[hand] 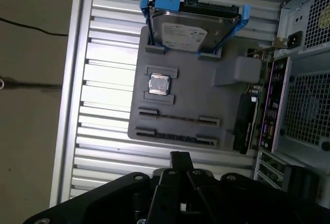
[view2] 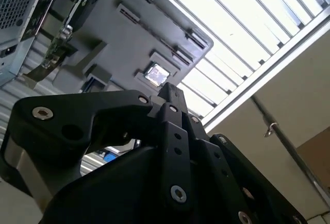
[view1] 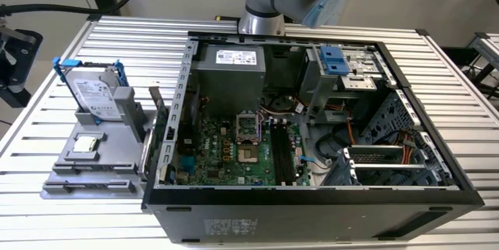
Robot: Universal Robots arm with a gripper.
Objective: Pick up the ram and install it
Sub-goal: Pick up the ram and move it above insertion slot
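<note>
A long, dark, narrow stick, the ram [hand: 244, 123], stands on edge in the long slots at the edge of the grey holder tray [hand: 206, 100] farthest from the hard drive. My gripper [hand: 179, 158] hangs well above the table, just off the tray edge with the long slots, apart from the ram. Its black fingers meet in a single tip with nothing between them, and that gripper tip [view2: 172, 92] also shows in the second wrist view. In the exterior view the open case's motherboard has dark memory slots [view1: 282, 153] beside the processor socket.
The tray [view1: 117, 145] also holds a silver hard drive in a blue frame [view1: 97, 95] and a small square processor chip [view1: 86, 143]. The open computer case [view1: 312, 200] stands on a slatted aluminium table [view1: 47, 75]. The arm's column [view1: 265, 4] rises behind the case.
</note>
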